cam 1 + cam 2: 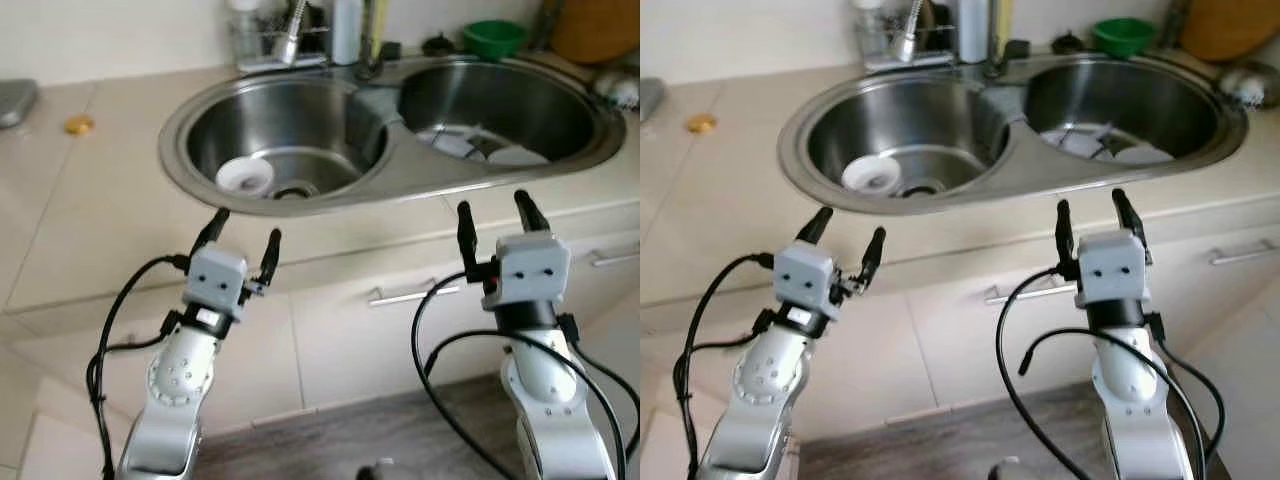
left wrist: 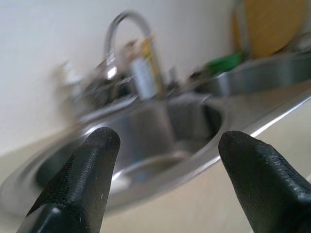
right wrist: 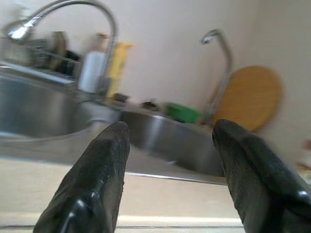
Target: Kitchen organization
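A stainless steel double-bowl sink [image 1: 390,175] is set into the beige table [image 1: 90,220] across the upper half of the frame. A small white round dish [image 1: 244,177] is seen beside the drain of the left bowl, and pale plates [image 1: 480,147] lie in the right bowl. A green bowl [image 1: 494,38] is placed at the rear rim, upper right, near a round wooden board [image 1: 598,28]. The left claw [image 1: 244,240] is held with its fingers spread, empty, just before the table's front edge at lower left. The right claw [image 1: 494,222] is likewise spread and empty at lower right, above white cabinet fronts [image 1: 380,330]. Open table surface is left between sink rim and front edge.
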Controlling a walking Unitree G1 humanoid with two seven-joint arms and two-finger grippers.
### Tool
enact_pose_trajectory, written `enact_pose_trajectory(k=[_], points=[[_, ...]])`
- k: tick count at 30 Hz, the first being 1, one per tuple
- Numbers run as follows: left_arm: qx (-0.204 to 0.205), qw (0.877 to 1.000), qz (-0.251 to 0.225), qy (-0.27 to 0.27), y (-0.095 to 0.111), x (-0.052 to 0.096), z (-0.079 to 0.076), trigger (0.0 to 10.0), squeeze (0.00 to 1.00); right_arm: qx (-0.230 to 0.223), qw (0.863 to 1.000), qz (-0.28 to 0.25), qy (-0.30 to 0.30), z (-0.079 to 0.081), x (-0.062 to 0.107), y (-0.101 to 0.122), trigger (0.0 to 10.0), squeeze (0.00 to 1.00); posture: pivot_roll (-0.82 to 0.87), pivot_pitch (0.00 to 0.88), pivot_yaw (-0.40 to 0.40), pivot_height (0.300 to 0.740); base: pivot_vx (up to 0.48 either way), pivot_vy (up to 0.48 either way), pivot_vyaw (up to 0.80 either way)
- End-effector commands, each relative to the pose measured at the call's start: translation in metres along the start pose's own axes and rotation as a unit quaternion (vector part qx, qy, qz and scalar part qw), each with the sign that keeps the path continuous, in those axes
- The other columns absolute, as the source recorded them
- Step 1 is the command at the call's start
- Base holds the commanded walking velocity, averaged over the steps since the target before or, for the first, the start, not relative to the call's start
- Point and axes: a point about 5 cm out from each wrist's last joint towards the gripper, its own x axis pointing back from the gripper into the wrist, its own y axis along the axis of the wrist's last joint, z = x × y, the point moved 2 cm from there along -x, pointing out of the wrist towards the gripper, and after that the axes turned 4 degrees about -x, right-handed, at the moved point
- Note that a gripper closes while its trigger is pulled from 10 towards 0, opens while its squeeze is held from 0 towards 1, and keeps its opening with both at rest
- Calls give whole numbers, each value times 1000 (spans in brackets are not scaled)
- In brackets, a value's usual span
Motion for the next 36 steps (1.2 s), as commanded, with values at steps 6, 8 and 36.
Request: enact_pose_trajectory(k=[6, 8, 36], points=[[-17, 1000, -1, -4, 3, -2, -1, 10000, 0, 6, 1000, 3, 3, 2, 1, 1, 10000, 0, -103, 64, 31, 740, 0, 0, -800], [-20, 1000, 5, -10, 0, 1, -3, 10000, 0, 9, 1000, 9, 3, 1, 4, -2, 10000, 0, -108, 65, 35, 740, 0, 0, -800], [-30, 996, 72, -52, -33, 11, -19, 10000, 0, 8, 987, 157, 38, 20, 22, -58, 10000, 0, -103, 59, 39, 740, 0, 0, -800]])
